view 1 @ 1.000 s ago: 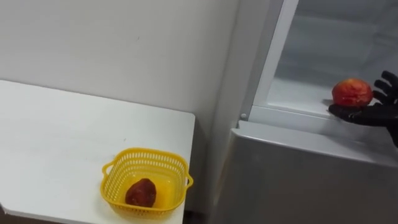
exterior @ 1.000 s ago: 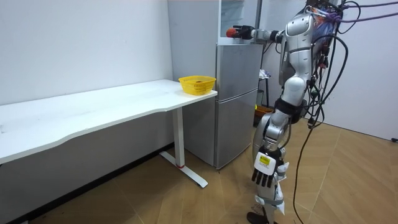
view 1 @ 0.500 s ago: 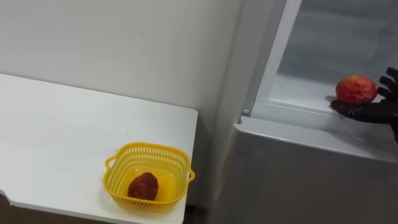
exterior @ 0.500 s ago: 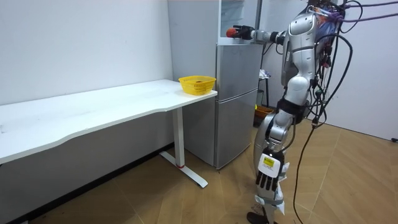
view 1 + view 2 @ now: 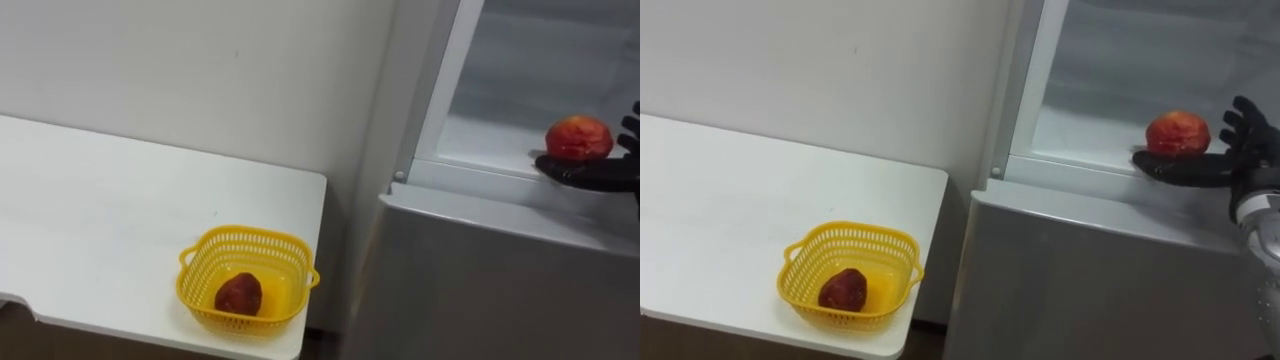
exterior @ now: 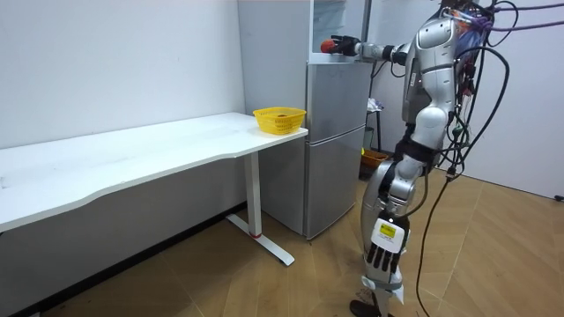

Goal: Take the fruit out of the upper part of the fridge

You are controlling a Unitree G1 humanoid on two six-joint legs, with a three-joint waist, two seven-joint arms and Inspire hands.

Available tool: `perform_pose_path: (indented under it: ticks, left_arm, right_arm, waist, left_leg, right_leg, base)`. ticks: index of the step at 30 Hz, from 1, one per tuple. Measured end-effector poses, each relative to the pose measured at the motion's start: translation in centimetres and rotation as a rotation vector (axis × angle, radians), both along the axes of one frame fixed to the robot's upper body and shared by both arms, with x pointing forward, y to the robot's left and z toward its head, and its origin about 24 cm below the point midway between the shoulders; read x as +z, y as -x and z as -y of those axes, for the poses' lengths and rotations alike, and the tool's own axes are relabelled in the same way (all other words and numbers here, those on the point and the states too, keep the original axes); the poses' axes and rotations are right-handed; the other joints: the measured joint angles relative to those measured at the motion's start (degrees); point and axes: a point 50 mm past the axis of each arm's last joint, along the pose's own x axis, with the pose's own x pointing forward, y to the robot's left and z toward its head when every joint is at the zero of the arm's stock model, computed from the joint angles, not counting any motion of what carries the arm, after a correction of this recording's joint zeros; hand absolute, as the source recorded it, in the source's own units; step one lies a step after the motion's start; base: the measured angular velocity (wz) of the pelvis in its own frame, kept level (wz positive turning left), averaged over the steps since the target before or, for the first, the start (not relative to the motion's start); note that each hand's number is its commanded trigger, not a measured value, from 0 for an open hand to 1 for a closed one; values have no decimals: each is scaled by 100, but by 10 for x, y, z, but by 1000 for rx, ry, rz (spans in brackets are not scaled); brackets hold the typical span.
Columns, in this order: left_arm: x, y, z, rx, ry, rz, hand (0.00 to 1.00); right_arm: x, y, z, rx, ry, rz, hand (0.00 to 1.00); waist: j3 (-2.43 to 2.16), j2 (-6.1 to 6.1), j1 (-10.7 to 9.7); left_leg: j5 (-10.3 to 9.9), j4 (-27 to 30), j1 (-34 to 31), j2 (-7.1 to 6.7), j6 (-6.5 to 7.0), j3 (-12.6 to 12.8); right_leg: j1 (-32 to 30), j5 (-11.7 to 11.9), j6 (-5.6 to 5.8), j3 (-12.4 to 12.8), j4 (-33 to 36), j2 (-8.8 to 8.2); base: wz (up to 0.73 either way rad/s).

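At the frame's right, the black right hand (image 5: 1225,165) lies spread and loose just beside the smooth, round red fruit (image 5: 1177,133) on the white upper fridge shelf (image 5: 1090,130) (nothing clenched); the left hand (image 6: 385,255) hangs relaxed.

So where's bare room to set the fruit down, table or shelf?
Table: bare left of the basket and from it back to the wall; tight by the table's right edge. Fridge shelf: bare left of the red fruit; right hand crowds its right.
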Motion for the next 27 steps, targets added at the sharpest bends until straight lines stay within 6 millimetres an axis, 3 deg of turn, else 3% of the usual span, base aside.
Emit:
perform_pose_path:
  ticks: [7, 19, 27]
  left_arm:
    - [0, 1, 1, -15, 3, -5, 0]
    - [-1, -4, 5, -57, 18, 13, 0]
    - [-2, -6, 6, -65, 28, 17, 0]
  right_arm:
    - [7, -2, -3, -28, 28, 28, 0]
    - [14, -5, -8, -33, 61, 48, 0]
    - [16, -5, -8, -32, 74, 59, 0]
  waist:
    - [32, 69, 39]
    - [38, 71, 35]
    - [81, 65, 20]
  left_leg:
    - [22, 1, -71, 4, -17, -81]
    - [29, -25, -118, 2, -30, -121]
    - [27, -25, -122, 2, -31, -122]
  right_leg:
    - [-44, -12, -28, -75, 22, -11]
    - [-110, -104, -40, -175, 115, -55]
    - [-109, -109, -33, -179, 108, -55]
  base:
    - [6]
    - [1]
    - [0]
